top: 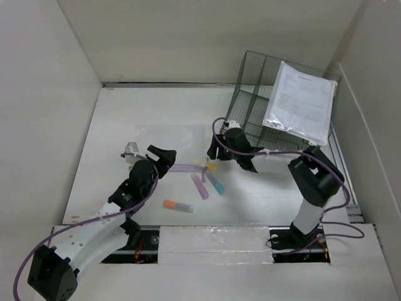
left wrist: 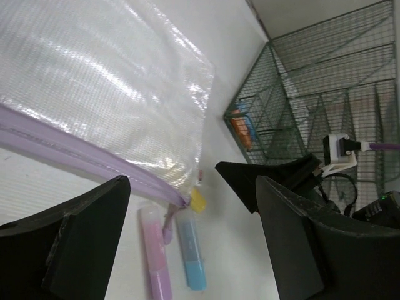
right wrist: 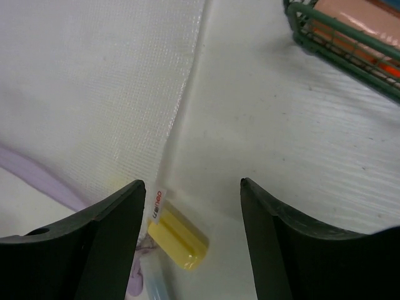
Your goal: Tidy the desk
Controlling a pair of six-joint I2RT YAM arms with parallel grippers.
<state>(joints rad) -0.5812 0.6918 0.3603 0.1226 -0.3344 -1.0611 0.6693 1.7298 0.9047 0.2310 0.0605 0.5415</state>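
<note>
Top external view: the desk [top: 125, 119], a matte white tabletop, was seen enclosed by white wall panels [top: 188, 37] on the left, far and right sides, filling the floor of the enclosure ahead of both arm bases. A green wire-mesh basket [top: 250, 81] was set at the far right corner, with a plastic sleeve of printed papers [top: 301, 100] laid across its top. A clear mesh pouch [top: 172, 141] was spread flat near the middle. Just in front of it, a pink highlighter [top: 200, 186] and a blue highlighter [top: 215, 183] were laid side by side, a yellow piece [top: 212, 167] beside them, and an orange highlighter [top: 178, 205] nearer the bases. The left gripper [top: 164, 157] was held at the pouch's near left edge and the right gripper [top: 216, 150] at its right edge.

Left wrist view: the left gripper [left wrist: 190, 187] was shown spread wide with nothing between its fingers. The pouch [left wrist: 94, 81] was seen bordered by a purple zip [left wrist: 75, 153], with the pink highlighter [left wrist: 155, 250] and blue highlighter [left wrist: 190, 256] below its corner. Bare desk [left wrist: 231, 62] was visible between pouch and basket [left wrist: 325, 94].

Right wrist view: the right gripper [right wrist: 192, 184] was likewise spread wide and empty above the pouch's edge [right wrist: 94, 81]. The yellow piece [right wrist: 178, 237] was seen between the fingers, lying on the desk [right wrist: 281, 144], with a basket corner [right wrist: 344, 37] at the upper right.
</note>
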